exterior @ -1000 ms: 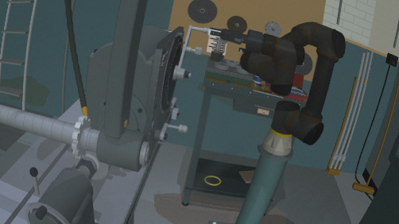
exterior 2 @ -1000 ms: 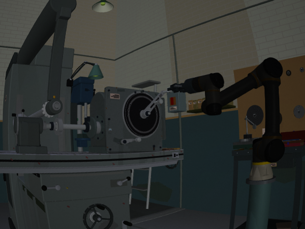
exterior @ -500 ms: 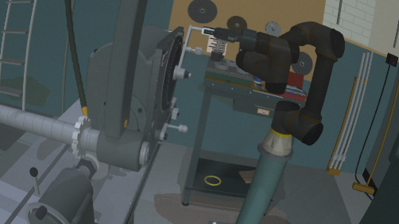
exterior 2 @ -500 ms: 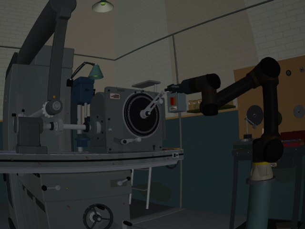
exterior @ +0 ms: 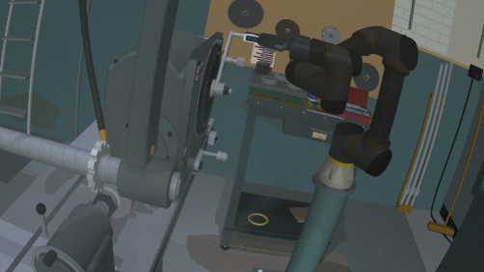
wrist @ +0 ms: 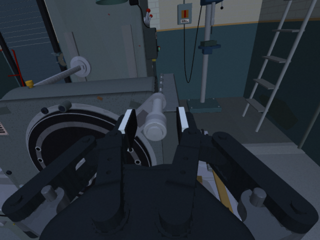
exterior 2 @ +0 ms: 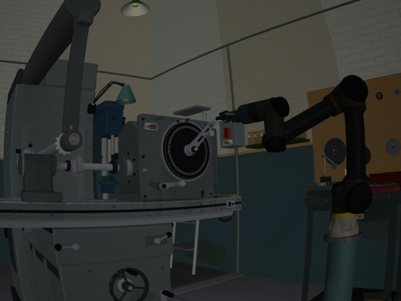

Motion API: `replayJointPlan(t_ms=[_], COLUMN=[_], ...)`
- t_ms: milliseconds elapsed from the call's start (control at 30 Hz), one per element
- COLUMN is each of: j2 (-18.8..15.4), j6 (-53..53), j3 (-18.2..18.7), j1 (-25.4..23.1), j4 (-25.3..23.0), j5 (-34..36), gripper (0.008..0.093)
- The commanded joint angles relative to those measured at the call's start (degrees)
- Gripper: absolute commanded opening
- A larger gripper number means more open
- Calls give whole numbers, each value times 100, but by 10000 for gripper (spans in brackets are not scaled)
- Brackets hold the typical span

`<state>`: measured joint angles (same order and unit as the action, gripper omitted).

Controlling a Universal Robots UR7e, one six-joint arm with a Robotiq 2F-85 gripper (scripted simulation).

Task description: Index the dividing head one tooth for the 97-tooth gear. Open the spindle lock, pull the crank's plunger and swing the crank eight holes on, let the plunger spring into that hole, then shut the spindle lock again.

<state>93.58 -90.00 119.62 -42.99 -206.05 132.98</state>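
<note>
The crank [exterior 2: 200,139] on the dividing head's black index plate [exterior 2: 185,149] points up and to the right, and its pale plunger knob [wrist: 154,121] sticks out from the arm's outer end. My gripper [wrist: 155,119] stands open at that end with the knob between its fingers, and it holds nothing. From the side camera the gripper [exterior: 241,36] sits level with the top of the crank arm [exterior: 222,62]. The spindle lock lever [exterior 2: 171,184] lies low on the head's front face, below the plate, and shows again as a short pin [exterior: 214,155].
The index plate's rim with its ring of holes [wrist: 134,156] lies just under my left finger. An overarm [exterior: 154,82] and arbor [exterior: 48,154] stand beyond the head. A workbench [exterior: 294,115] is behind my arm, and a ladder [wrist: 274,64] is to the right.
</note>
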Motion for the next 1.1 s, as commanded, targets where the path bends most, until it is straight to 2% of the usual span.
replayJointPlan(t_ms=[0,233,867,1067], j2=[2,2,2,2], j6=[0,0,0,0], j3=[-2,-3,-3,-3], j1=[0,1,1,1], j4=[-1,-1,-1,-1], j5=[0,0,0,0], gripper=[480,475,95,80])
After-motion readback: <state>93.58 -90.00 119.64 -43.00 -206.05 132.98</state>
